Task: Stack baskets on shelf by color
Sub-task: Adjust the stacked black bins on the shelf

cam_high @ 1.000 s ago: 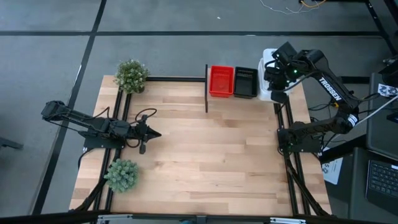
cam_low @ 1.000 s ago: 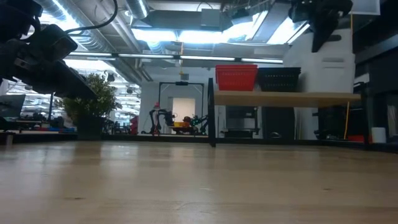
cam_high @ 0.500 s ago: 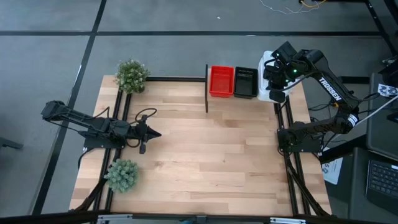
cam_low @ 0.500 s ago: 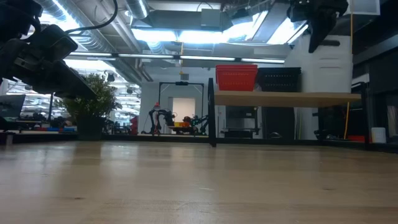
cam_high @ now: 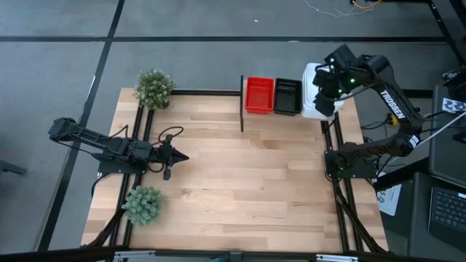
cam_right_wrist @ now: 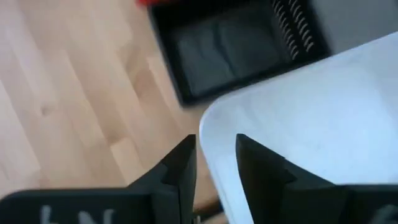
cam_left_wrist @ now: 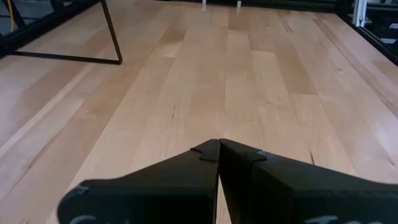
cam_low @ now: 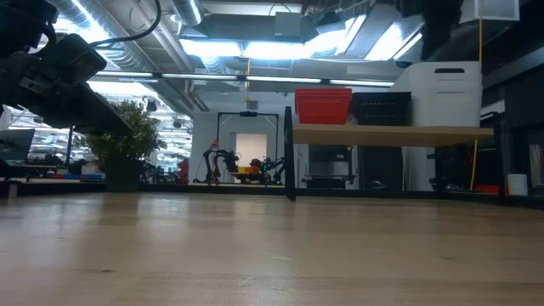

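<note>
Grasp step: open right gripper (cam_high: 325,93) and move it in, fingers parted astride white stack's (cam_high: 314,91) near wall, gripping nothing yet. White stack on shelf (cam_low: 391,133) at table's two o'clock corner, touching black stack (cam_high: 287,96); red stack (cam_high: 258,94) beside that. Three colour stacks; baskets per stack: cannot tell. Two potted plants (cam_high: 153,88). Left gripper (cam_high: 168,155) at nine o'clock, clenched, empty.

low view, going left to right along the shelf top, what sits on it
red mesh plastic basket stack → black mesh plastic basket stack → white smooth plastic basket stack, all on the light-wood shelf board
</note>
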